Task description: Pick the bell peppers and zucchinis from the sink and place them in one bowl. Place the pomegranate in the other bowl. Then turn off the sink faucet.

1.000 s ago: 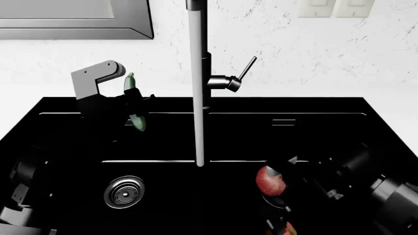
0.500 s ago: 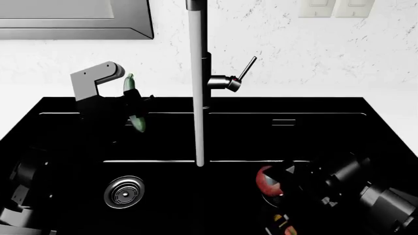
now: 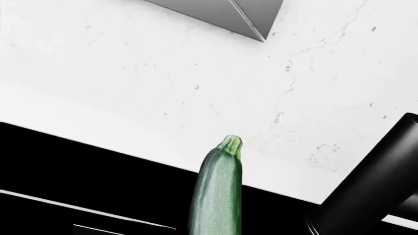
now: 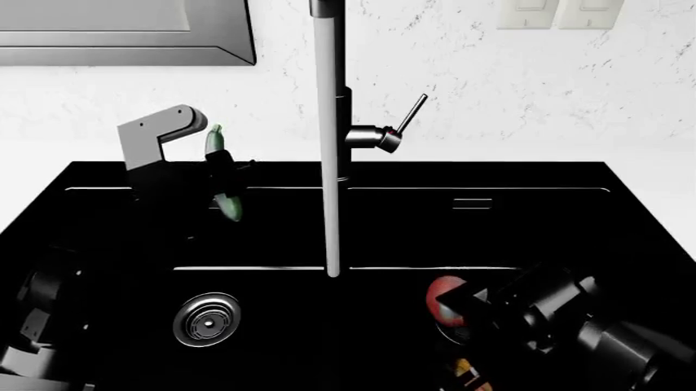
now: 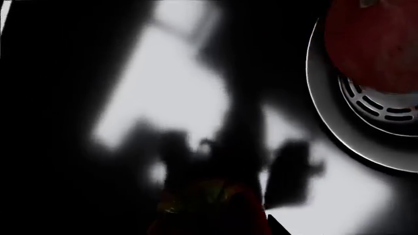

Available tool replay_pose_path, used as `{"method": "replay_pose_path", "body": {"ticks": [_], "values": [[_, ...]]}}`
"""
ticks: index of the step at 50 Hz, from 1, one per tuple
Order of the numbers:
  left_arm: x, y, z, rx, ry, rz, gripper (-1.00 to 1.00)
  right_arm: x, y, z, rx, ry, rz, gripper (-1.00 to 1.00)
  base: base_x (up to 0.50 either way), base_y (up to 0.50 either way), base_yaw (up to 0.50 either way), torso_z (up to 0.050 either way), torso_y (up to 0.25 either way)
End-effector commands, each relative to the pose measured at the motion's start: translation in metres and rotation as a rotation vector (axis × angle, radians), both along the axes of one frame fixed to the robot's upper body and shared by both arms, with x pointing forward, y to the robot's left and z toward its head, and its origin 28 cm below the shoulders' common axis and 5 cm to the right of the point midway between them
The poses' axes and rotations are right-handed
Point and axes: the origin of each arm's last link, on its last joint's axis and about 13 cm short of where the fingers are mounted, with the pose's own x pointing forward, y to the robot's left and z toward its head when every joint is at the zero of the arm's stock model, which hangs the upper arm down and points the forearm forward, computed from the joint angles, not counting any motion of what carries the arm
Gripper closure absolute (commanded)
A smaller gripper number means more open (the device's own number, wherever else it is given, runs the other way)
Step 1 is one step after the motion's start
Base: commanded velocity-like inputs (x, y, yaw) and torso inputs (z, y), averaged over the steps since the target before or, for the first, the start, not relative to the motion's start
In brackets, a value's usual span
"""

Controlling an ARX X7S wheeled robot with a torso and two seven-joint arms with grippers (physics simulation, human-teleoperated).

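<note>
Two risks: left gripper (image 4: 223, 175) clamped on zucchini (image 4: 222, 173) above sink (image 4: 109, 175) back-left rim, could slip; right gripper (image 4: 478, 309) jaw state unreadable beside pomegranate (image 4: 441, 297) on right drain, may nudge it away.

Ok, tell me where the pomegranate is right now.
In the head view the pomegranate lies low in the sink's right basin, on the round drain, right of the water stream, with the right gripper beside it.
</note>
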Motion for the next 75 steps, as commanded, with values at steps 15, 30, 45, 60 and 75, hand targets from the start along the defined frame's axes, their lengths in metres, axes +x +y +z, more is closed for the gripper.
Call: {"method": "replay_pose_path", "body": {"ticks": [15, 30, 45, 60, 75], "values": [[0.001, 0.002, 0.003, -0.016, -0.011, 0.012, 1.0, -0.006, 0.0, -0.002, -0.036, 0.062, 0.018, 1.0, 0.0, 0.0, 0.0, 0.0, 0.0], [0.0, 0.002, 0.004, -0.023, -0.014, 0.009, 1.0, -0.01, -0.001, 0.039, -0.053, -0.1, 0.014, 1.0, 0.0, 0.0, 0.0, 0.0, 0.0], [-0.001, 0.001, 0.005, -0.015, -0.022, -0.031, 1.0, -0.021, 0.004, 0.091, -0.01, -0.376, 0.031, 1.0, 0.0, 0.0, 0.0, 0.0, 0.0], [-0.007, -0.001, 0.017, 0.002, -0.09, -0.065, 1.0, -0.036, 0.01, 0.137, 0.068, -0.822, -0.137, 1.0, 0.0, 0.0, 0.0, 0.001, 0.1], [-0.013, 0.002, 0.042, 0.068, -0.179, -0.076, 1.0, -0.035, 0.013, 0.153, 0.079, -1.071, -0.252, 1.0, 0.0, 0.0, 0.0, 0.002, 0.105]]}}
